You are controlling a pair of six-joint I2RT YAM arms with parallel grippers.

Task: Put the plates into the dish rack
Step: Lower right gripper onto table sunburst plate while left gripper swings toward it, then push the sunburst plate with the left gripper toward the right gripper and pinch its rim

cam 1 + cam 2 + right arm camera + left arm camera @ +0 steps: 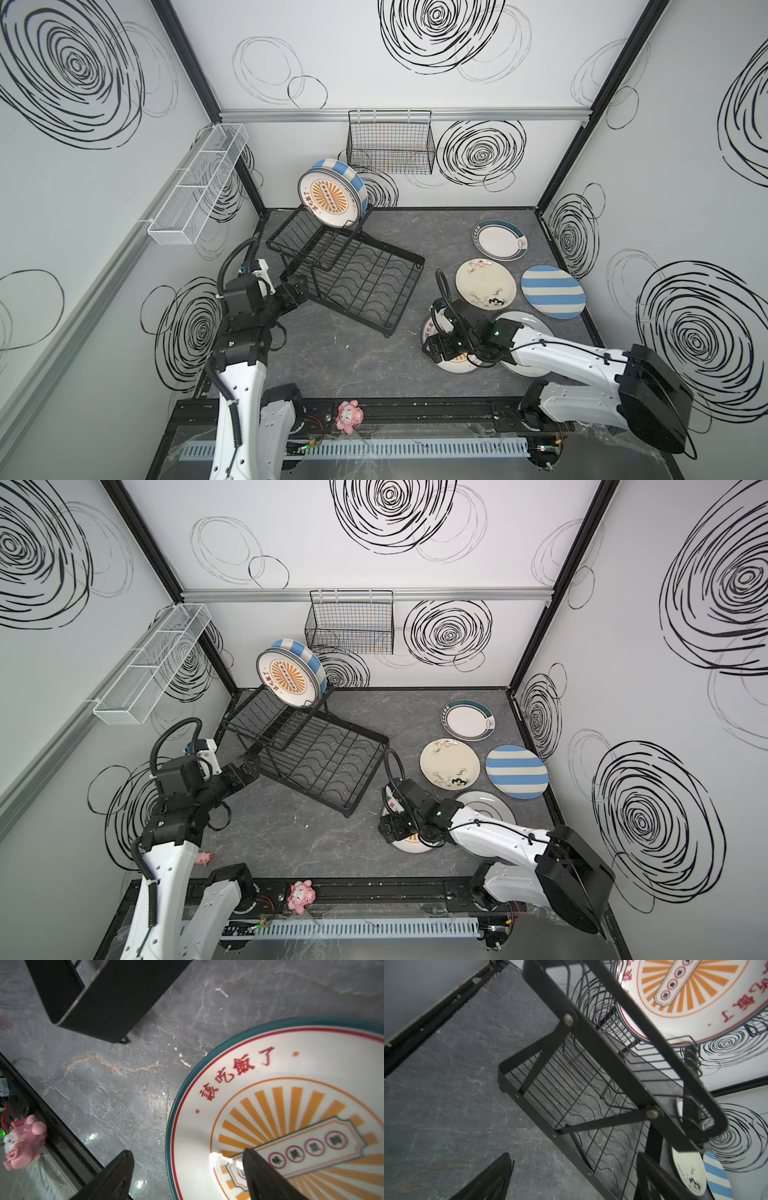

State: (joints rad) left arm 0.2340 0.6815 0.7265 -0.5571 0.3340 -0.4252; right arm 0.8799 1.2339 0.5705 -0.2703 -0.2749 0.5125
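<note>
At right wrist only, hand (187,1152) spread, astride sunburst plate (291,1093)

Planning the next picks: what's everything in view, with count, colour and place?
Racked plates: two, orange sunburst plate in front of blue-striped plate, upper tier
Table plates: five, right side: teal-rimmed plate, floral plate, blue-banded plate, grey-rimmed plate, second sunburst plate
Dish rack: one, black, centre-left
Wall basket: one, black, back wall
Mesh basket: one, white, left wall
Toy: one, pink, front rail
Small figure: one, pink, beside left arm
Left gripper: open, at rack's corner
Right gripper: open, straddling second sunburst plate's rim
</note>
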